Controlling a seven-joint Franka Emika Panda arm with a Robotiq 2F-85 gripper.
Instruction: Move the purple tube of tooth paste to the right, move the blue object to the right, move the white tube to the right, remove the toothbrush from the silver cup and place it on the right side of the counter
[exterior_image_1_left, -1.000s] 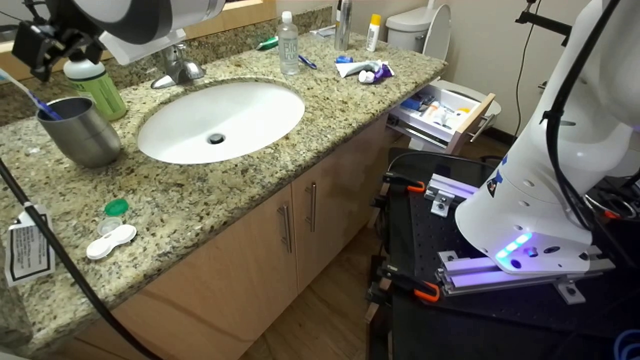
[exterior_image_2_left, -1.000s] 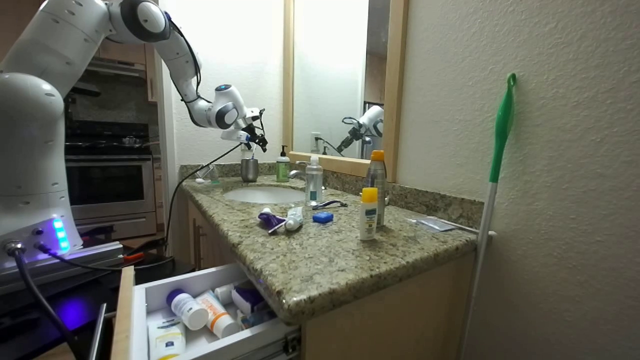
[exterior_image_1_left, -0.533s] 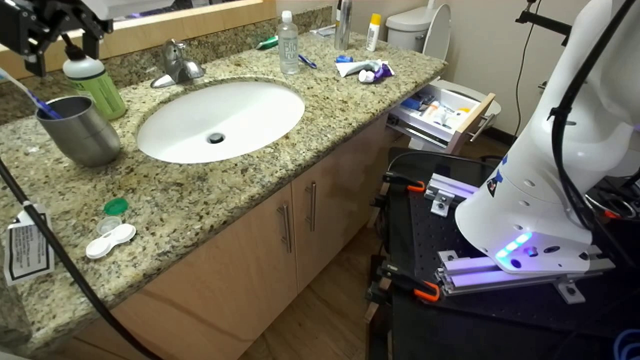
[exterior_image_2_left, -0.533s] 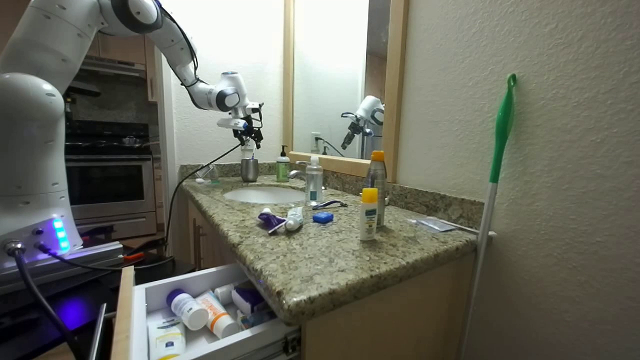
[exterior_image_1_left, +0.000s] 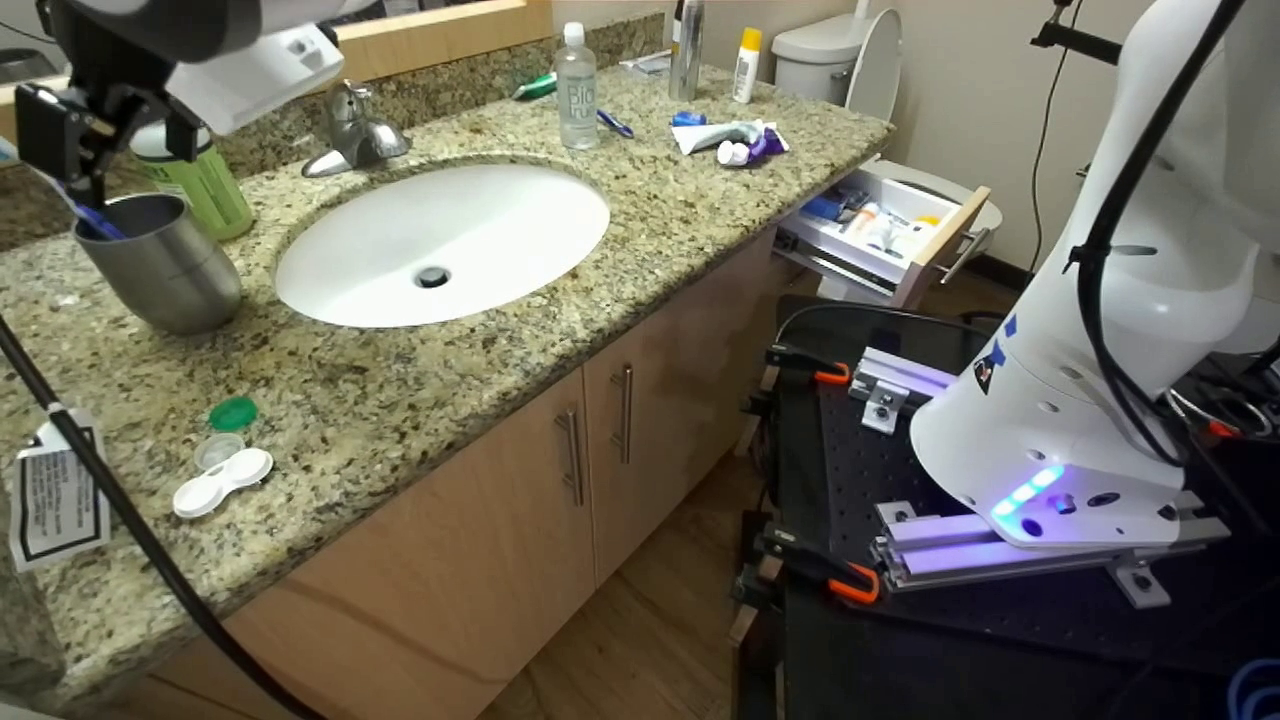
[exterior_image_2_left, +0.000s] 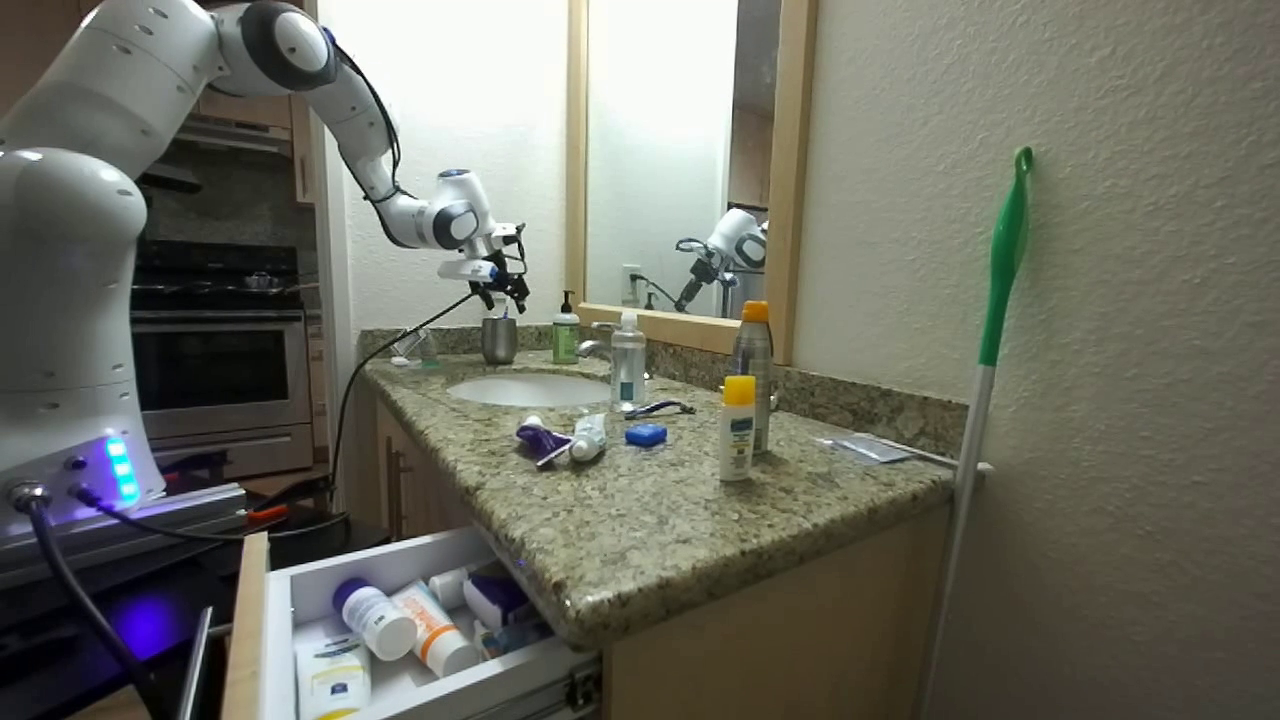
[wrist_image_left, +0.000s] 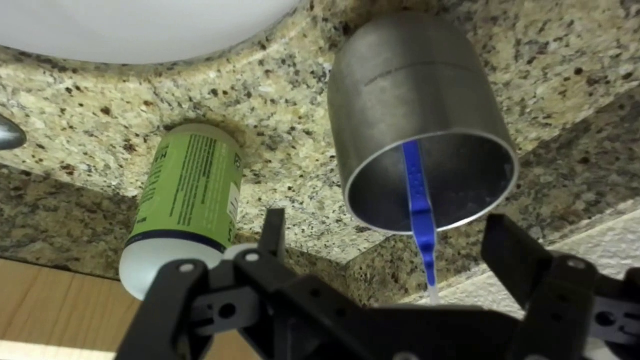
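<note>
the black two-fingered gripper (wrist_image_left: 386, 226) stands with its jaws wide apart, holding nothing. between its fingers (wrist_image_left: 273, 232) the slim blue-handled toothbrush (wrist_image_left: 422, 217) leans out of the tapered grey metal cup (wrist_image_left: 400, 80), nearer the finger at the right of the wrist view. the step in hand is likely the grasp. i'd ease over to that side until the handle is centred, then close gently above the rim; a low pinch could catch the cup wall, and whether a fingertip touches the rim i can't tell. next, draw out along the handle's slant before swinging sideways, or the cup may tip. keep the opposite finger clear of the green-labelled soap bottle (wrist_image_left: 190, 185) near it. in both exterior views the small purple toothpaste tube (exterior_image_2_left: 543, 440), long white tube (exterior_image_2_left: 590, 430) and small blue block (exterior_image_2_left: 645, 435) lie well apart from the fingers, past the white oval sink (exterior_image_2_left: 530, 390) on the speckled granite counter (exterior_image_2_left: 640, 520).
</note>
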